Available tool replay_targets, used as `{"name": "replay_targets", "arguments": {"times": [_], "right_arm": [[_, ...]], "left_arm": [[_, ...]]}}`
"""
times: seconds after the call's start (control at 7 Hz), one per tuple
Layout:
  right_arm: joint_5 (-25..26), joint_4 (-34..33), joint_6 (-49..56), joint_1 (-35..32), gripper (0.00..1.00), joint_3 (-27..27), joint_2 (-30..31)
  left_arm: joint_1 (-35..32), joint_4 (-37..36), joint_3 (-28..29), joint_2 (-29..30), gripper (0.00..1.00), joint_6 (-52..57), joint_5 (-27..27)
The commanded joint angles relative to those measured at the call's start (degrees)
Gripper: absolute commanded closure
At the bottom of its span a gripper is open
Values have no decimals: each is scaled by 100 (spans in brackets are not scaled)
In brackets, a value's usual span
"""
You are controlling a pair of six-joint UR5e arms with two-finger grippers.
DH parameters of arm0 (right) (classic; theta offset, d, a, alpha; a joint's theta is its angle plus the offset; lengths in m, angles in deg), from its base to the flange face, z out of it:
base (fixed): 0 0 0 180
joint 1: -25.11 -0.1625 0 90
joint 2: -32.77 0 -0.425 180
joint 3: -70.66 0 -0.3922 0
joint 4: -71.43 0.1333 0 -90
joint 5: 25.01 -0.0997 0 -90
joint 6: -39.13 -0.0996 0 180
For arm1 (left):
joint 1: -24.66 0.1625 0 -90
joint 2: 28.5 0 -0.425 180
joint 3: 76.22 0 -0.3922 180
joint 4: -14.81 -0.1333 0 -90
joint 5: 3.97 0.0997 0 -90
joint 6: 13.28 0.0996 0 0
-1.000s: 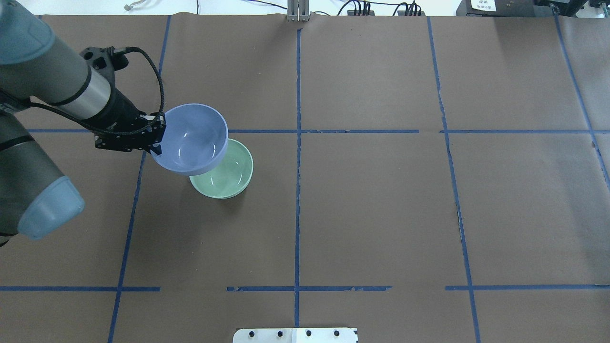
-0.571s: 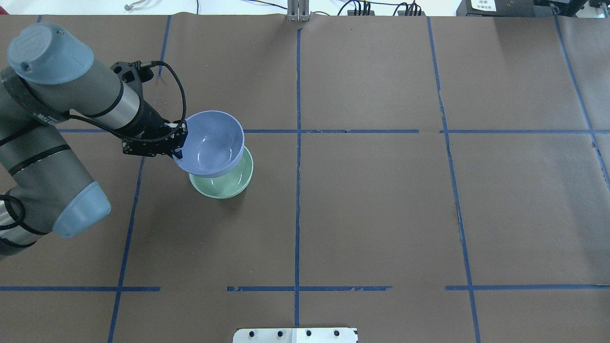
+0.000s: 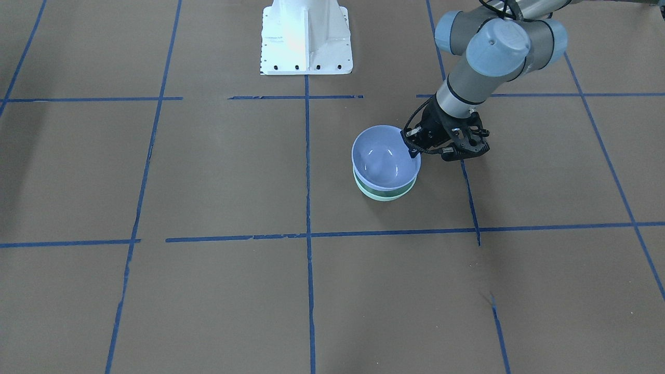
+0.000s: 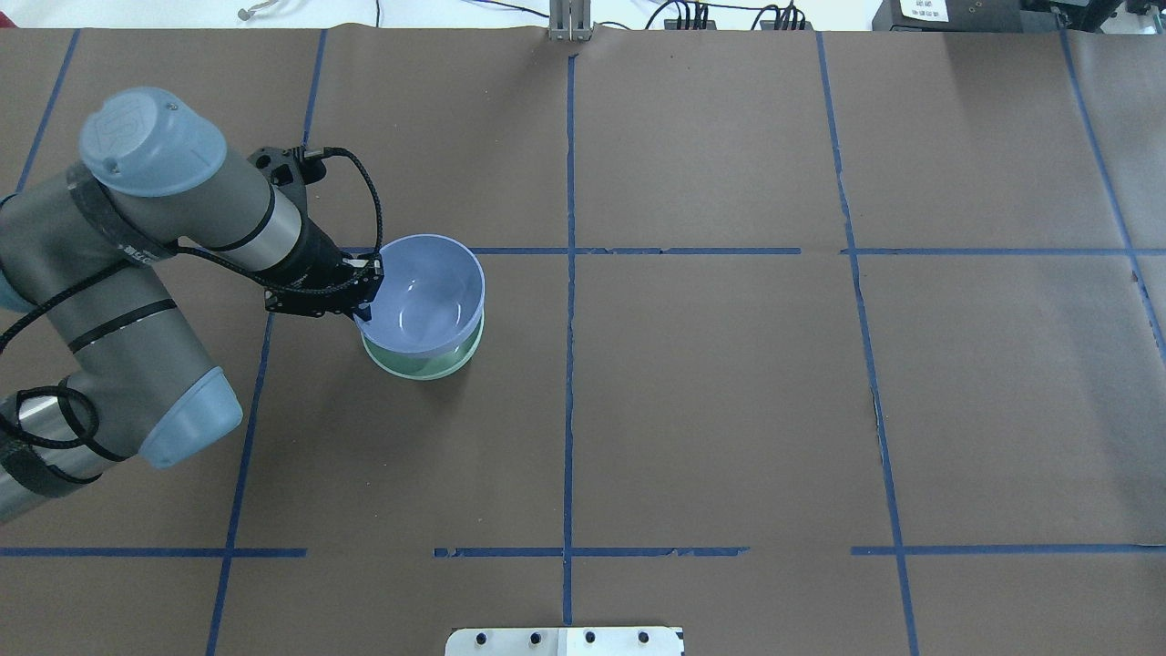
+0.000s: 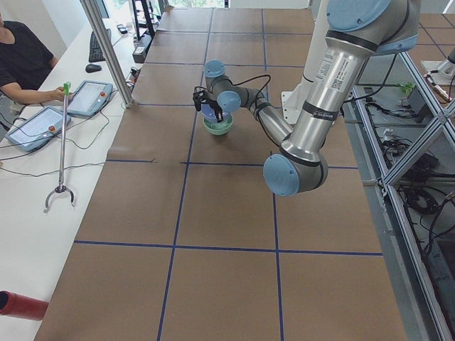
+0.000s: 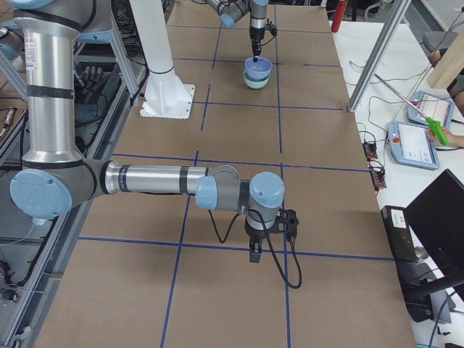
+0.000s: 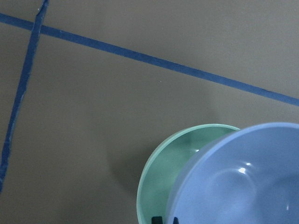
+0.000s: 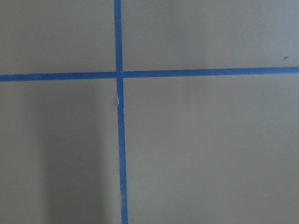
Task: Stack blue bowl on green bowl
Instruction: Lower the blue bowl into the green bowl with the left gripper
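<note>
The periwinkle-blue bowl (image 4: 428, 292) sits in or just over the mint-green bowl (image 4: 426, 367), covering most of it; I cannot tell whether they touch. My left gripper (image 4: 366, 290) is shut on the blue bowl's left rim. In the front view the blue bowl (image 3: 385, 161) hides all but the green bowl's (image 3: 382, 195) lower edge, with the left gripper (image 3: 413, 145) at its rim. The left wrist view shows the blue bowl (image 7: 243, 182) offset over the green bowl (image 7: 170, 158). My right gripper (image 6: 255, 254) hangs near the table far from the bowls; I cannot tell its state.
Brown paper with blue tape lines (image 4: 569, 273) covers the table. The white robot base plate (image 3: 305, 36) stands at the robot's edge. Operators' tablets (image 5: 32, 128) and a grabber stick lie on a side bench beyond the table.
My left gripper has carried the blue bowl to the right and down, from beside and above the green bowl to nearly centred over it.
</note>
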Motion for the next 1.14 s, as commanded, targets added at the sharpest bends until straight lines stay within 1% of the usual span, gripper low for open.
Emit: {"name": "replay_targets", "arguments": {"times": [0.0,0.29,0.57,0.71,0.86,1.0], "right_arm": [[0,0,0,-6,0,0,0],[0,0,0,2,0,0,0],[0,0,0,-6,0,0,0],[0,0,0,-6,0,0,0],[0,0,0,2,0,0,0],[0,0,0,2,0,0,0]], "left_arm": [[32,30,2,-45,100,40,19],[23,30,-68,-151,100,58,19],[32,39,2,-143,100,75,19],[32,39,2,-125,79,84,19],[41,74,28,-107,1,84,19],[41,83,37,-125,0,84,19]]}}
